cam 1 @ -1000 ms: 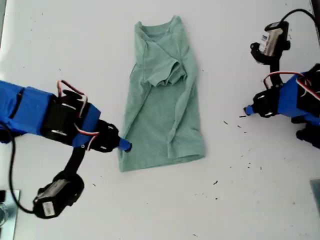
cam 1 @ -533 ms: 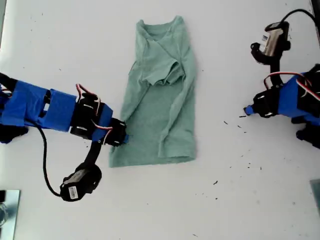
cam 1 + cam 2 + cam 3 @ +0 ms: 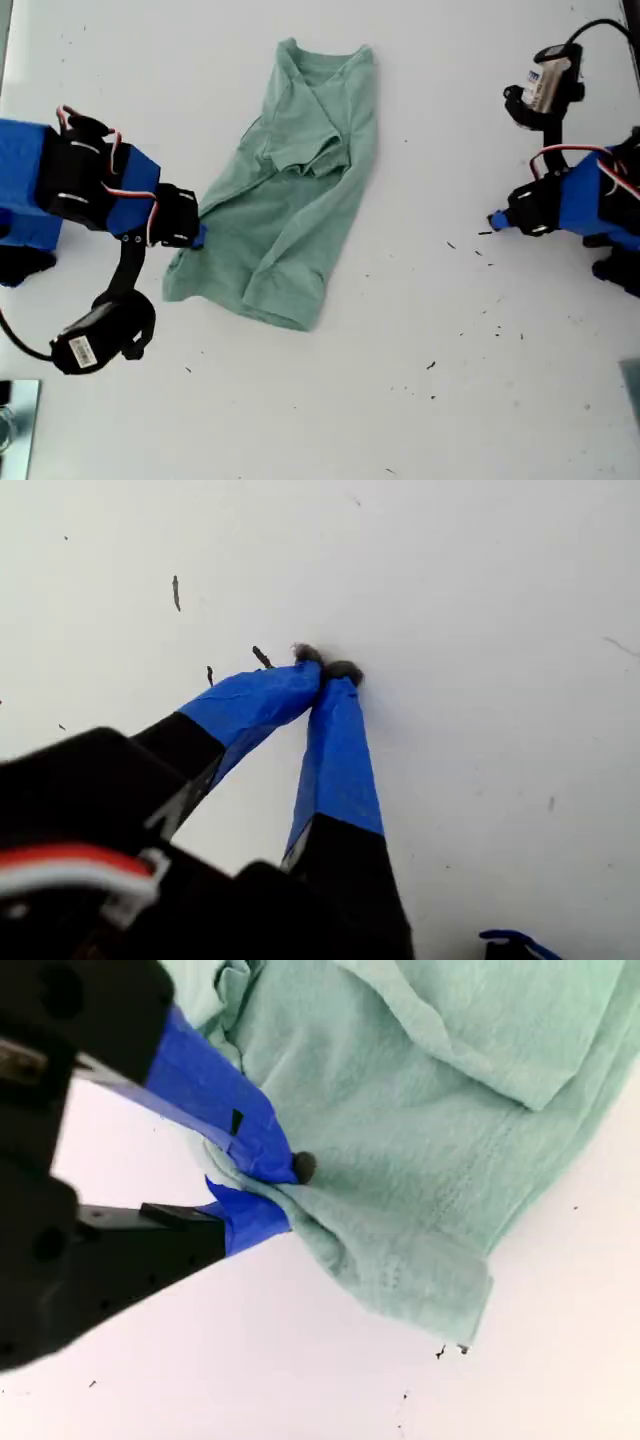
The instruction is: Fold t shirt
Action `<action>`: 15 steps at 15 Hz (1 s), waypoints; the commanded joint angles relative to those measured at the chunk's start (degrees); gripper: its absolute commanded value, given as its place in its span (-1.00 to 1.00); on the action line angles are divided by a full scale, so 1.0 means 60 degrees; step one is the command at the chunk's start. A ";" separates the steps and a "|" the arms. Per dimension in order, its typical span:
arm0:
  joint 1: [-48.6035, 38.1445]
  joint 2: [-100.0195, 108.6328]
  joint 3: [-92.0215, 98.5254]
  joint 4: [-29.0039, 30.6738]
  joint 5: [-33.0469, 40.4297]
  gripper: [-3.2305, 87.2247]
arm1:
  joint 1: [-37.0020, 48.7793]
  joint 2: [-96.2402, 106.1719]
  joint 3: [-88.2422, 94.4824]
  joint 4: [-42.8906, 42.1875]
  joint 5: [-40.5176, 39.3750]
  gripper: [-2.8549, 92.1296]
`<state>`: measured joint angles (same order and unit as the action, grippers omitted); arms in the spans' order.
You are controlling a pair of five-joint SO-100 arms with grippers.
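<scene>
My second tool is clenched on the t shirt hem at nine o'clock; my first tool is clenched empty at three o'clock. Advise dragging slowly, keeping layers flat on the worktop.

a white worktop carries small dark specks scattered over its surface; a shiny metal piece sits at the worktop's edge.
</scene>
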<state>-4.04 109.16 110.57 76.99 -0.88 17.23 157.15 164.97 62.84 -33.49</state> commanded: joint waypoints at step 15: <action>-0.0439 -0.1729 -0.7471 0.1802 0.2695 -0.37 | -0.0073 0.0615 0.0293 -0.0015 0.0190 -0.92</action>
<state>-3.96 81.39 60.73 86.40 15.03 17.14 160.66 166.73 61.96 -32.78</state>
